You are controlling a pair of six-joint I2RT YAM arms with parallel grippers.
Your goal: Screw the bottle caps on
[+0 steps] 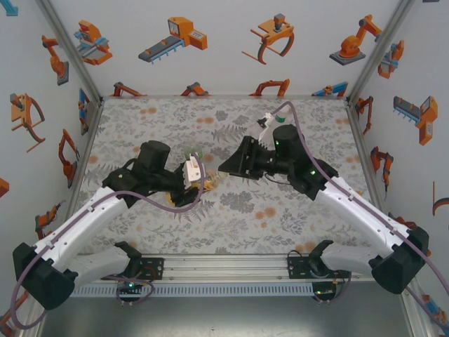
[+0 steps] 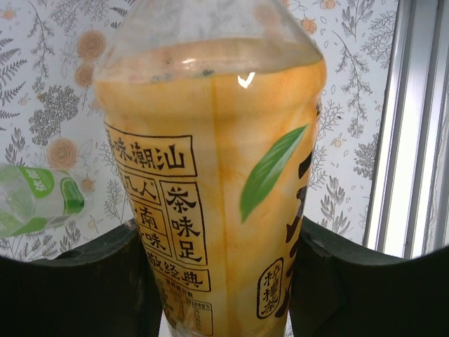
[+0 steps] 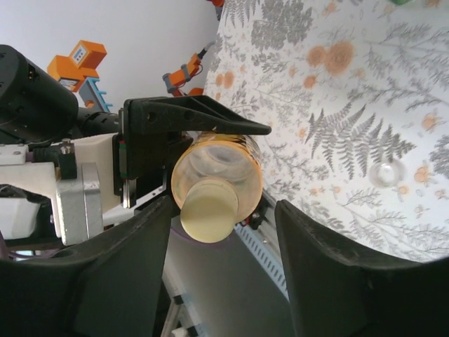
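The grey floral-print table [image 1: 231, 225] is carrying both arms, the left arm [image 1: 84, 225] and the right arm [image 1: 358, 203] reaching inward so that their tools are meeting near the middle.

The yellow plastic bottle with the yellow printed label [image 2: 210, 189] is being held tilted above the table, neck end raised. The left gripper [image 1: 191, 172] is clamping it around the body, its dark fingers [image 2: 84, 288] pressing both sides of the label. The bottle's neck is pointing at the right gripper [image 1: 226, 167].

A clear bottle with a green and white label [image 2: 38, 200] is lying on its side on the table, beside the held one and apart from it.

The pale round plastic screw cap [image 3: 209, 209] is sitting on the yellow bottle's neck. In the right wrist view the right jaws are standing apart, one on each side of the cap, neither touching it. How far the cap is threaded on cannot be told.

A small round clear object [image 3: 386, 173] is resting on the print farther off; it may be another cap.

Judging from this, the main risk is a cap left only partly turned: the bottle appears to be holding amber liquid, so a loose cap could be leaking if the bottle were tipped over. A re-grip landing off-centre could be tilting the cap and crossing the threads, and twisting could be spinning the smooth bottle inside the left grip.
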